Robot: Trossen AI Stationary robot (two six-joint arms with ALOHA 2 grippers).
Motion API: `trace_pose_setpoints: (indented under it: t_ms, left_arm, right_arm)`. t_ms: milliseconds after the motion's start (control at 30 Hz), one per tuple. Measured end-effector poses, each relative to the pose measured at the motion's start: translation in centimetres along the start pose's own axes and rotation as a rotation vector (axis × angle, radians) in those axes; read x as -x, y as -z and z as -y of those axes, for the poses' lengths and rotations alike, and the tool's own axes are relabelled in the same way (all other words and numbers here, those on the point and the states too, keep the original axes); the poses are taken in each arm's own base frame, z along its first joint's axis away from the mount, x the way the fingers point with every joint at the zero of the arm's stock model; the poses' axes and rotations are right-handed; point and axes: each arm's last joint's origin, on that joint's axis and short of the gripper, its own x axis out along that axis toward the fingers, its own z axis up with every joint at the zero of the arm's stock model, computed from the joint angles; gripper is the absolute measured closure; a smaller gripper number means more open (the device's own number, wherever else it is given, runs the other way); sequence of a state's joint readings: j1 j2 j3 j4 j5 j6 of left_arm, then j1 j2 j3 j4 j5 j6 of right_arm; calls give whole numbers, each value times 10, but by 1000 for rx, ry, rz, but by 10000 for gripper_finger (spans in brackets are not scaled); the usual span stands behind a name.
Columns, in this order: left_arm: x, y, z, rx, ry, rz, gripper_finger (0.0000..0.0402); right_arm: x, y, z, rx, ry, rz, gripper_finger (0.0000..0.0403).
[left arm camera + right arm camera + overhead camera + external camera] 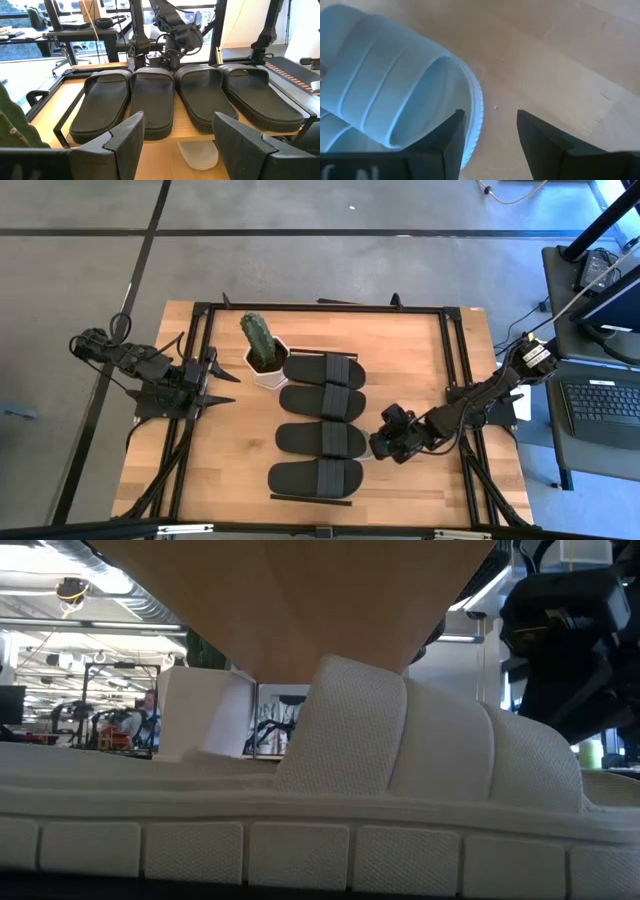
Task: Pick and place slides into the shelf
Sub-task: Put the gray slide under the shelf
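Four black slides (322, 423) lie side by side on the shelf (352, 405), just left of the right gripper (384, 446) — its fingers (445, 145) apart, hovering beside a pale slide (395, 100). The left gripper (222, 376), fingers spread and empty, faces the row across a potted cactus (258, 340).

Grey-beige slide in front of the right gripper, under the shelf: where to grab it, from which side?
Grip the broad strap of the grey-beige slide. It arches off the sole with its opening facing the open right gripper, so one finger can likely go under and one over. Come in level from that side; the shelf overhead blocks a top approach. The left gripper waits at the table's left.
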State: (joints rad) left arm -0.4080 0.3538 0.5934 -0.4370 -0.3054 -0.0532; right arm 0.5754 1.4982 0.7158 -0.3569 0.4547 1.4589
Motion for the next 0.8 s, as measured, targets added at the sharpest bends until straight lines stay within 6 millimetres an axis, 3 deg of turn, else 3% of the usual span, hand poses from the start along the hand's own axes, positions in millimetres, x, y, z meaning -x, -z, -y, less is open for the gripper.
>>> trace_pose_setpoints:
  t_ms: [533,800]
  left_arm:
    - [0,0,0,-1,0,-4,177]
    - [0,1,0,-2,0,-6,177]
  right_arm:
    - [0,3,6,11,56,-42,224]
    - [-15,12,7,34,92,-52,224]
